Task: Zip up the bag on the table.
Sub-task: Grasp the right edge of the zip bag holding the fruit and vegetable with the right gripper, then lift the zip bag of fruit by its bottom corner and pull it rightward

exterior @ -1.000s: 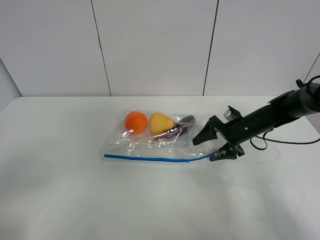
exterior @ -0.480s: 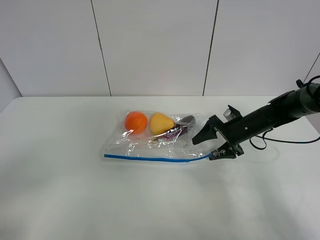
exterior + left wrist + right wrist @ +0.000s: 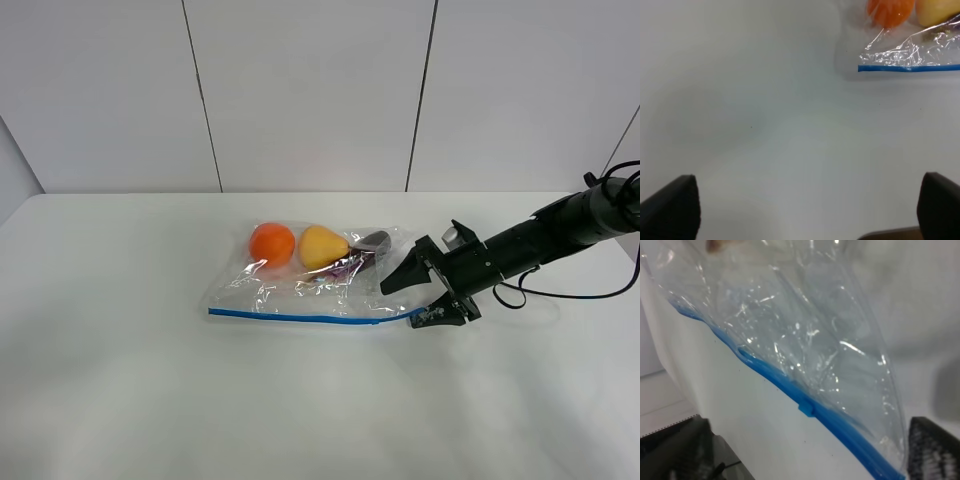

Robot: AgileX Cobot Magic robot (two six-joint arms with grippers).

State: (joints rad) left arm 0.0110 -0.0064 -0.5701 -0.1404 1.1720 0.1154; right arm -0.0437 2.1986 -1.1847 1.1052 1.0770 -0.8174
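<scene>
- Exterior high view: the bag [image 3: 255, 295] lies flat near the middle of the table [image 3: 120, 380], with its long side running from 9 to 3 o'clock.
- Its blue strip [image 3: 300, 319] forms the 6 o'clock edge, the one nearest the camera.
- Along the bag's 12 o'clock side sit three things. An orange [image 3: 272, 243] is toward the 9 o'clock end, and a pear [image 3: 322, 246] is just beside it at its 3 o'clock. An eggplant [image 3: 366, 245] comes next, partly veiled by crinkled plastic.
- The right gripper [image 3: 401, 304] is at the bag's 4 o'clock corner, on a dark arm [image 3: 540, 238] reaching in from the table's 3 o'clock side.
- Its jaws stand apart, released. One finger is by the plastic at the bag's 3 o'clock end and the other is at the strip's end.
- Right wrist view: the strip runs through the gap between the two fingers [image 3: 932, 455]. A small blue tab [image 3: 807, 408] sits on the strip, with clear wrinkled plastic beyond it.
- Whether either finger touches the bag cannot be told.
- Left wrist view: the left gripper [image 3: 805, 212] hangs over bare table, its jaws spread wide, released and grasping nothing.
- That view catches the bag's 9 o'clock corner, with the strip's end and part of the orange, well apart from the left gripper.
- A white panelled wall [image 3: 300, 90] stands behind the table at 12 o'clock.
</scene>
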